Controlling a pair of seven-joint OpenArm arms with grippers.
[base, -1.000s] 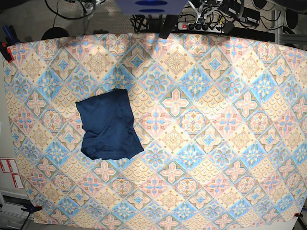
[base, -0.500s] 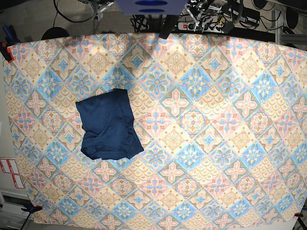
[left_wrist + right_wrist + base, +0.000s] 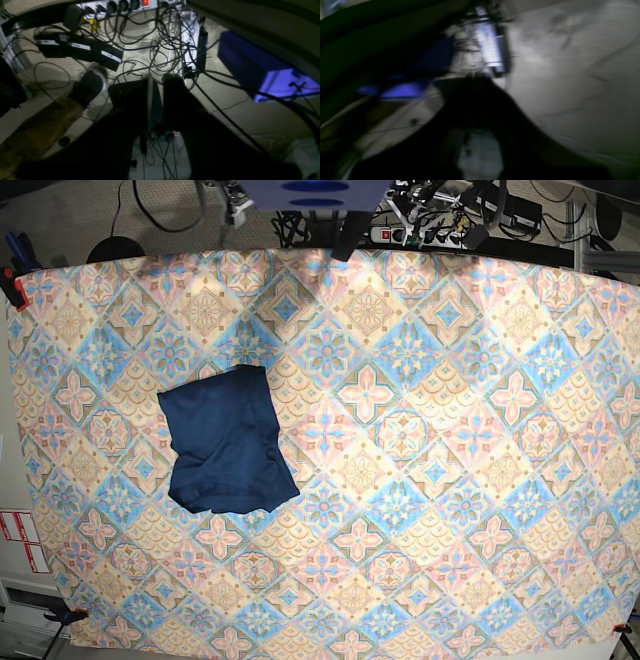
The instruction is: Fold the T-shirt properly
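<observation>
And here we are over the counter (image 3: 420,480), its pastel tablecloth (image 3: 450,380) spread wide, and the T-shirt (image 3: 228,442) sits on the near-left part of it in the base view, a compact navy bundle, roughly squared off. It looks folded already, though the bottom edge is a bit bunched and one lower corner pokes out, so I'd call it nearly done, perhaps in need of a tidy.

Both arms are off the cloth entirely, up at the far edge. The left end effector (image 3: 156,82) hangs over the floor behind the counter, its two dark fingers (image 3: 175,100) close together with a thin gap between, nothing in them. Cables (image 3: 150,42) and power strips (image 3: 192,37) sprawl beneath it. The right end effector (image 3: 472,77) is a blur, fingers pressed together, empty as far as I can judge.

As for handling: that's soft, light knit, limp as anything. It will sag, drape and slide on the tablecloth if dragged. Best bet for any touch-up is pinching an outer edge or that stray corner, taking all layers together, and lifting low so the fold doesn't spill open.
</observation>
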